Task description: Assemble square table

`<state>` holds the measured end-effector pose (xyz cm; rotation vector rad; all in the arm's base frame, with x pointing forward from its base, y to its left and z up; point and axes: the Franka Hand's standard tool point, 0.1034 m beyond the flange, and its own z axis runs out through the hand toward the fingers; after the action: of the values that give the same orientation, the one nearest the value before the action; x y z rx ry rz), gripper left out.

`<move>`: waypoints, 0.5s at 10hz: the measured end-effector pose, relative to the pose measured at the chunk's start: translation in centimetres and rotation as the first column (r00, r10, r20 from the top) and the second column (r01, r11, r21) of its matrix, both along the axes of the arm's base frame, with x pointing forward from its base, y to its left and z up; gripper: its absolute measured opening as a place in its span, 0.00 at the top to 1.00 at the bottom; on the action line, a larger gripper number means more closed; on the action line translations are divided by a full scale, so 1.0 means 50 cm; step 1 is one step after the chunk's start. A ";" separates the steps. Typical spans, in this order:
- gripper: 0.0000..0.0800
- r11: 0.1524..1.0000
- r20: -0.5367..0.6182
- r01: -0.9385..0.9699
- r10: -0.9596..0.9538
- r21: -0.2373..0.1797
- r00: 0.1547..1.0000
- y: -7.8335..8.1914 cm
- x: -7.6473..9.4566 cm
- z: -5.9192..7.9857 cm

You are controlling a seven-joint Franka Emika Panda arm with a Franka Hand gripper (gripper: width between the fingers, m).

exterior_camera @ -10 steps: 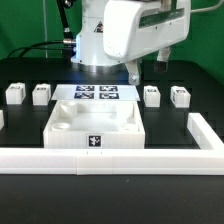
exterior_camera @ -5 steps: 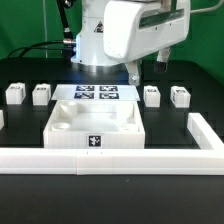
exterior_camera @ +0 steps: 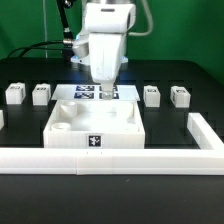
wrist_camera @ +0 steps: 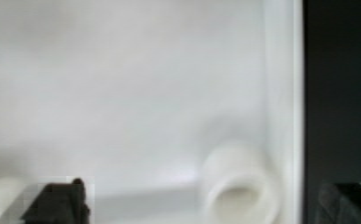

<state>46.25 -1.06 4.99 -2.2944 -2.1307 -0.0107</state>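
The white square table top lies tray-side up in the middle of the table, with a tag on its front wall. Two small white tagged legs stand at the exterior view's left, and two more at its right. My gripper hangs over the top's back rim, open and empty. In the wrist view the top's white floor fills the picture's left and middle, with a round corner socket between my spread fingertips.
The marker board lies behind the table top, partly hidden by my gripper. A long white low rail runs along the front, and its side arm runs back at the exterior view's right. A green wall stands at the back.
The hand has turned about its axis and moved toward the exterior view's left and down, from over the marker board's right end to over the table top's back rim.
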 end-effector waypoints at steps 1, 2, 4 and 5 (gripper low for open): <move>0.19 0.997 -0.009 -0.079 0.079 0.007 0.997 -0.026 -0.026 -0.026; 0.19 0.996 -0.022 -0.090 0.090 0.014 0.996 -0.038 -0.038 -0.049; 0.19 0.995 -0.015 -0.095 0.095 0.012 0.995 -0.033 -0.030 -0.041; 0.19 0.996 -0.020 -0.090 0.090 0.014 0.996 -0.033 -0.033 -0.045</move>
<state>44.61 -2.72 2.72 -2.1792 -2.2152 0.0003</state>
